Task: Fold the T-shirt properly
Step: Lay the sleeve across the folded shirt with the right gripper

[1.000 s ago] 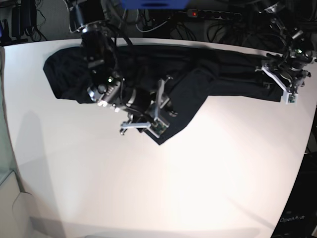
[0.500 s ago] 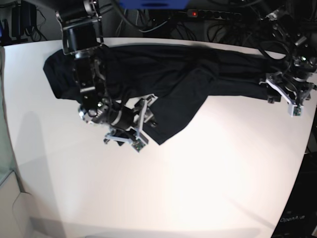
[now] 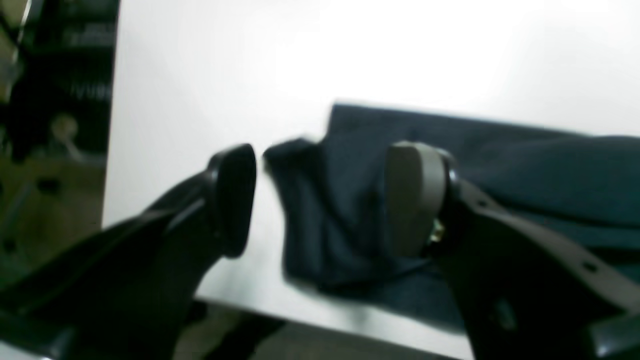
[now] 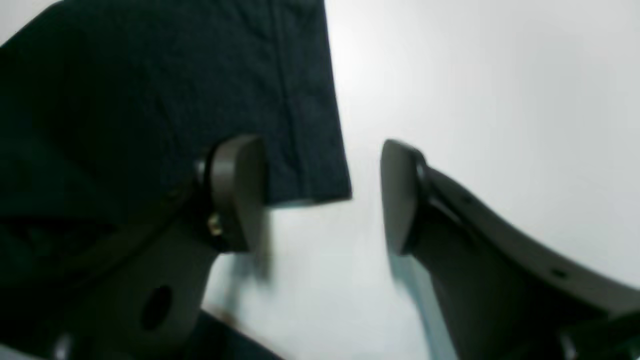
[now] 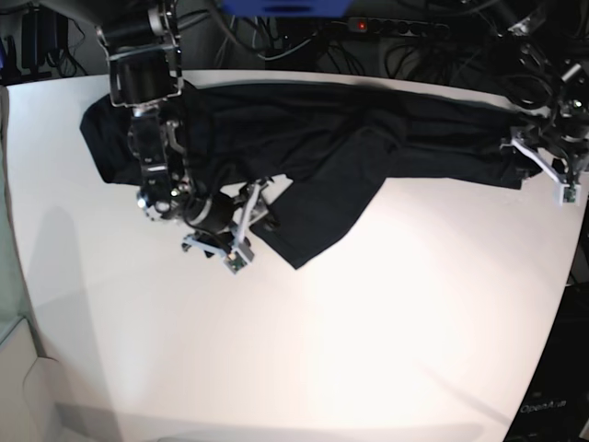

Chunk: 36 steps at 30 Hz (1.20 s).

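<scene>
The T-shirt [image 5: 350, 147] is a dark, near-black cloth stretched along the far side of the white table [image 5: 368, 350], with one flap reaching forward to a corner near the middle. My right gripper [image 5: 241, 235] hovers open just left of that flap. In the right wrist view the right gripper [image 4: 320, 195] has nothing between its fingers, and the T-shirt's hemmed corner [image 4: 300, 150] lies flat just beyond. My left gripper [image 5: 543, 166] is at the sleeve end on the far right. In the left wrist view the left gripper [image 3: 322, 200] is open over the T-shirt's rumpled sleeve end [image 3: 345, 225].
A power strip and tangled cables [image 5: 396, 28] run behind the table's far edge. The table's curved right edge [image 5: 575, 267] lies close to the left gripper, and the left wrist view shows that edge [image 3: 300, 310] just below the sleeve end.
My right gripper has opened and drawn back leftward off the flap, which stays flat. The left gripper has shifted right along the sleeve toward the table edge, still open.
</scene>
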Each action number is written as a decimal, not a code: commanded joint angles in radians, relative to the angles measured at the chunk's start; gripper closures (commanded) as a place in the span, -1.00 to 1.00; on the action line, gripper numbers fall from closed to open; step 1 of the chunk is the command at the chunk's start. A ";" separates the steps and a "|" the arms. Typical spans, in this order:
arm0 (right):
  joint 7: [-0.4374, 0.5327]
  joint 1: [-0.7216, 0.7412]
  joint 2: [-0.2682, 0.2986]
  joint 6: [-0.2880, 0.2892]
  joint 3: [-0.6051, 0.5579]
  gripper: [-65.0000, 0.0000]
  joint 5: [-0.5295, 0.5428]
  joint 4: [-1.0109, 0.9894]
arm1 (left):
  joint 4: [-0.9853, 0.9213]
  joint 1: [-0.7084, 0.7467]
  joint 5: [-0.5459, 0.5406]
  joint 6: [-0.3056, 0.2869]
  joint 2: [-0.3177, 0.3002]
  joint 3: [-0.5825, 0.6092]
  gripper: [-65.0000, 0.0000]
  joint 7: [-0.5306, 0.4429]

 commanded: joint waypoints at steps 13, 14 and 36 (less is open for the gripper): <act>0.028 0.012 -0.052 0.003 -0.005 1.00 0.009 0.013 | 0.014 -0.001 -0.013 0.002 -0.028 -0.008 -0.21 -0.018; 0.028 0.012 -0.054 0.003 -0.005 1.00 0.009 0.013 | 0.014 -0.001 -0.013 0.002 -0.028 -0.016 -0.21 -0.018; 0.027 -0.020 -0.054 0.002 0.029 0.58 0.009 0.062 | 0.025 -0.055 -0.014 0.002 -0.027 0.052 -0.22 -0.016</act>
